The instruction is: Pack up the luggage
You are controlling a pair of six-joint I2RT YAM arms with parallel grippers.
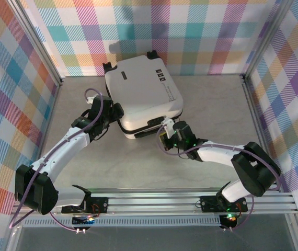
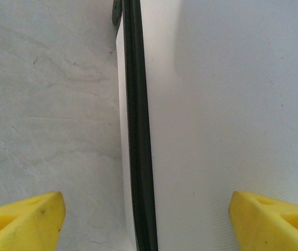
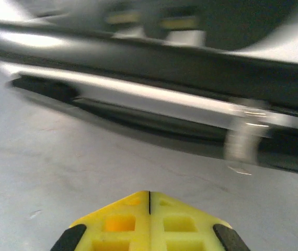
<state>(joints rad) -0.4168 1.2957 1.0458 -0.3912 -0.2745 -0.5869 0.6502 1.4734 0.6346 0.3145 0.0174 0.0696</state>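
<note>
The closed luggage (image 1: 144,97) lies at upper centre, bare table (image 1: 138,167) below it, its left edge between the left gripper's (image 2: 146,219) wide-spread empty jaws, while the right gripper (image 3: 149,209), jaws pressed together on nothing, points at its lower edge.

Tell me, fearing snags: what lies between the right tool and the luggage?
Bare table separates the right tool from the luggage, per the right wrist view.

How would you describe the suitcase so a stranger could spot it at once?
Start at the grey table boxed in by checked walls. Near its back edge lies the suitcase, closed and flat. It is the white box with black wheels, unlike the thin arms beside it.
</note>
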